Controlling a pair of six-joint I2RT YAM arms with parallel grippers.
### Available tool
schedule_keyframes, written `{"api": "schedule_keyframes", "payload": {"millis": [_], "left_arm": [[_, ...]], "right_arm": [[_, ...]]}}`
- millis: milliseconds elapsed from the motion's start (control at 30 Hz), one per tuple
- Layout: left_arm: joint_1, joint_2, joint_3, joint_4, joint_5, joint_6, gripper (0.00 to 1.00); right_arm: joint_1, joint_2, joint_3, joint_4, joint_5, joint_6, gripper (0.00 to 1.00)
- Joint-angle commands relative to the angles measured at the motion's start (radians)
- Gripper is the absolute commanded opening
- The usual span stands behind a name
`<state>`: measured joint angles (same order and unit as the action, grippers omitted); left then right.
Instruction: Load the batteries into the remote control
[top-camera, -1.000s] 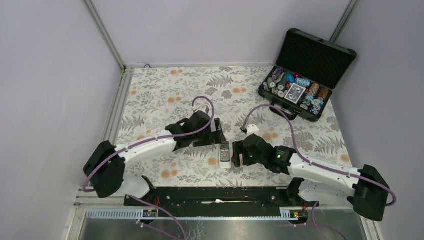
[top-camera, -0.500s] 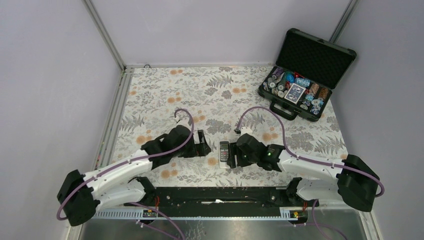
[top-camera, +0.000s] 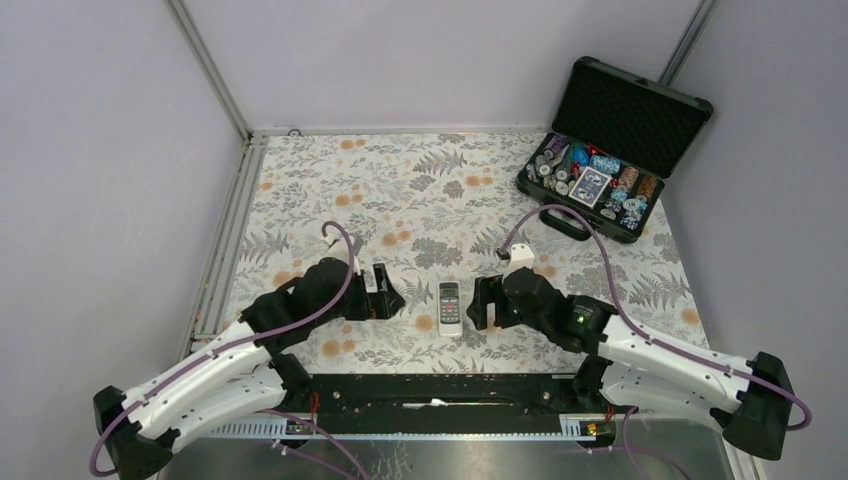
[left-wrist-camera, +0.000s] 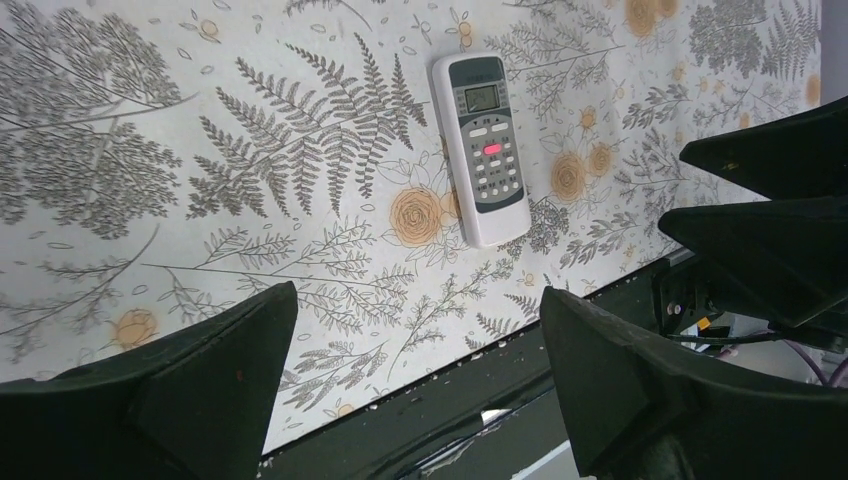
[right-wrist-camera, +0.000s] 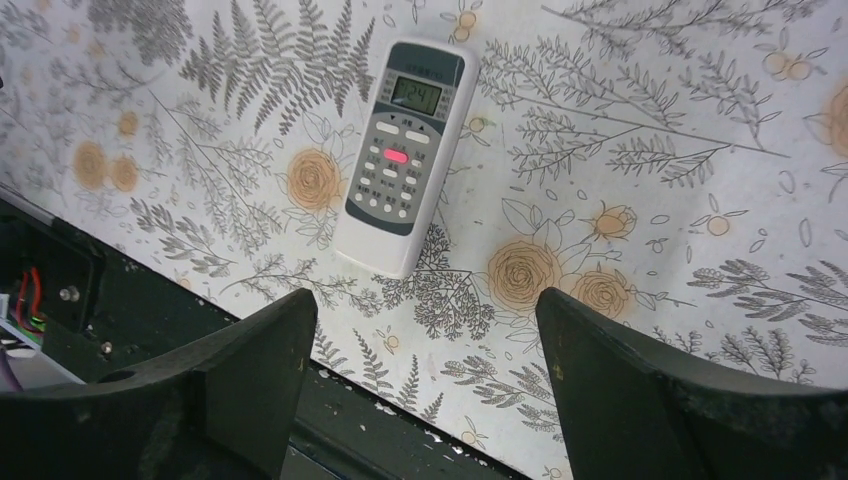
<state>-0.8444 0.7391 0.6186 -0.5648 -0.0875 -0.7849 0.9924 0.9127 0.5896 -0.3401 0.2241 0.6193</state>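
Note:
The white remote control (top-camera: 450, 307) lies face up on the floral mat near the front edge, screen end away from the arms. It also shows in the left wrist view (left-wrist-camera: 481, 147) and in the right wrist view (right-wrist-camera: 404, 153). My left gripper (top-camera: 385, 294) is open and empty, a little left of the remote. My right gripper (top-camera: 484, 303) is open and empty, just right of it. Neither touches the remote. No batteries are visible in any view.
An open black hard case (top-camera: 610, 150) with poker chips and a card deck stands at the back right. A black rail (top-camera: 440, 390) runs along the mat's front edge, just in front of both grippers. Purple walls and a metal frame enclose the mat.
My left arm has drawn back toward the left and front, away from the remote. My right gripper has risen slightly, still just right of the remote. The remote lies in nearly the same place.

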Motion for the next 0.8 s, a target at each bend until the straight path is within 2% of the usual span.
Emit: {"api": "schedule_keyframes", "payload": {"millis": [0, 67, 200, 500, 767], "left_arm": [[-0.001, -0.055, 0.122, -0.113, -0.067, 0.063, 0.99], [-0.001, -0.071, 0.156, -0.157, -0.085, 0.085, 0.99], [-0.001, -0.109, 0.214, -0.229, -0.110, 0.132, 0.99], [-0.001, -0.259, 0.288, -0.281, -0.187, 0.244, 0.99], [0.000, -0.332, 0.238, -0.244, -0.213, 0.318, 0.99]], "right_arm": [[-0.001, -0.094, 0.037, -0.034, 0.068, -0.017, 0.89], [-0.001, -0.118, 0.056, -0.036, 0.065, -0.027, 0.90], [-0.001, -0.122, 0.109, -0.047, 0.061, -0.040, 0.99], [0.000, -0.158, 0.151, -0.081, 0.124, -0.023, 1.00], [-0.001, -0.224, 0.095, -0.042, 0.134, -0.050, 1.00]]}}
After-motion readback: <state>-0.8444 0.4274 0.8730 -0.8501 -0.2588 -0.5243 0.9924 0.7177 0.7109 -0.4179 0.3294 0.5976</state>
